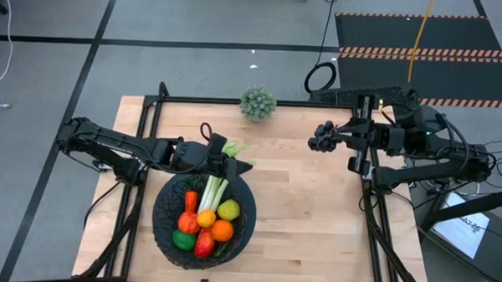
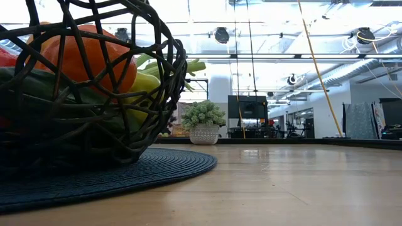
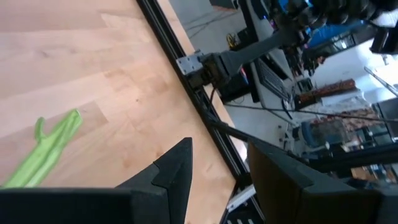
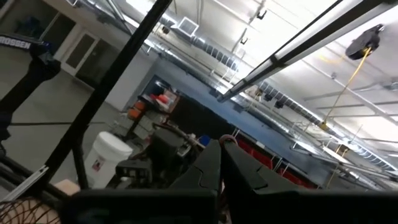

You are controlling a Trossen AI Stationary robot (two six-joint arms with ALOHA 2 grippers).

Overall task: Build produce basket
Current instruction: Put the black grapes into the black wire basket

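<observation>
Only 1 marking reads: on the dark arm housing (image 4: 22,42) in the right wrist view, pale capitals ending "ROSSEN" (its start is cut off).

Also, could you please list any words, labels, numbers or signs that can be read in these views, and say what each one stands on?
None can be read.
White bucket in the right wrist view: a small label, too blurred to read.
Dark beam in the same view: pale lettering, cut off and too blurred to quote.
Basket, produce and table: no text visible.
</observation>
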